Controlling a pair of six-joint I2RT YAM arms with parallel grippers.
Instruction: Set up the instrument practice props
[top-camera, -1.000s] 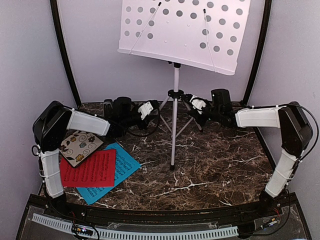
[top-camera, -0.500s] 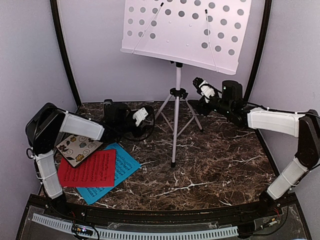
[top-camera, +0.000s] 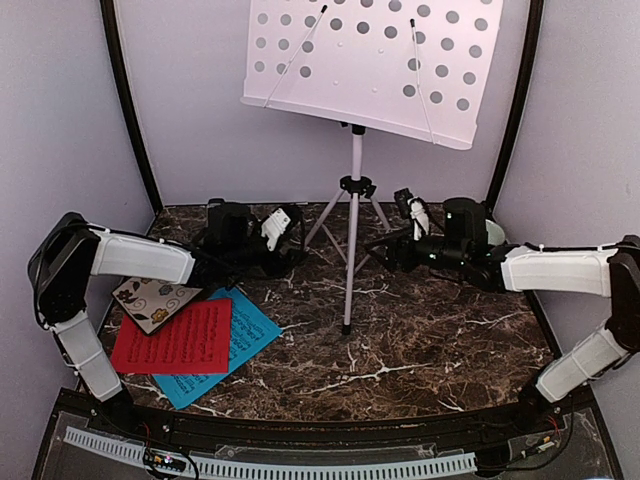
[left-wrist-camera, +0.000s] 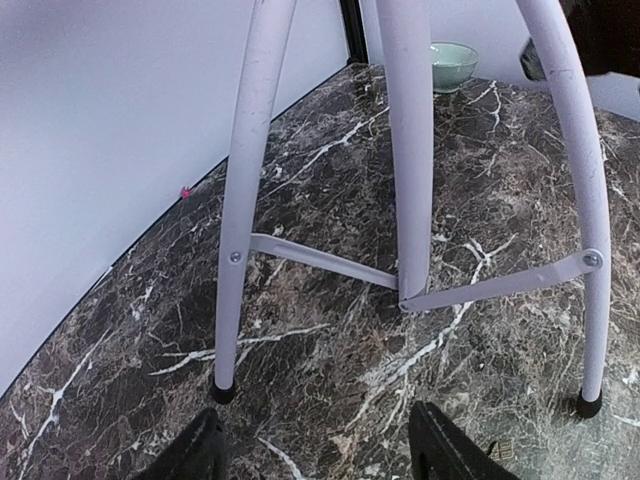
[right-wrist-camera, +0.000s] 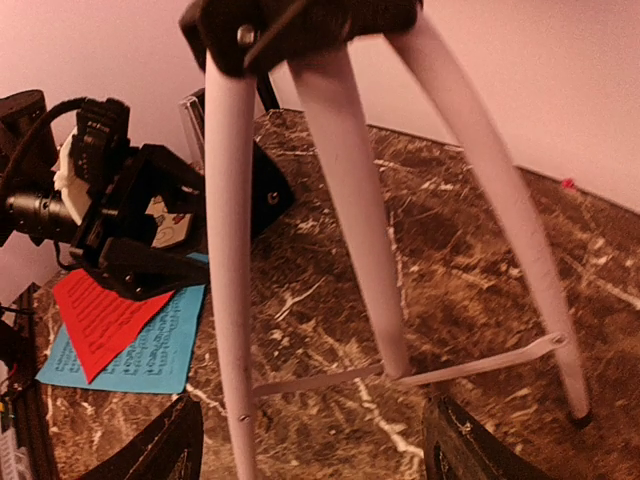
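Note:
The white perforated music stand (top-camera: 370, 65) stands upright at the back middle of the table on its pole (top-camera: 352, 230) and tripod legs (left-wrist-camera: 245, 220). My left gripper (top-camera: 298, 245) is just left of the tripod, open and empty (left-wrist-camera: 320, 455). On the other side, my right gripper (top-camera: 385, 250) faces the legs (right-wrist-camera: 345, 200), also open with nothing held (right-wrist-camera: 315, 450). The red sheet (top-camera: 175, 335) lies on the blue sheet (top-camera: 245, 335) at the front left. A small black metronome (top-camera: 216, 212) stands behind the left wrist, mostly hidden.
A square floral tile (top-camera: 150, 298) lies under the left forearm beside the sheets. A pale green bowl (left-wrist-camera: 452, 65) sits in the back right corner behind the right arm. Black frame posts (top-camera: 128, 110) and walls close in the sides.
Both grippers have opened and let go of the tripod legs. The right arm rose slightly. The left arm drew back slightly. The stand now stands on its own.

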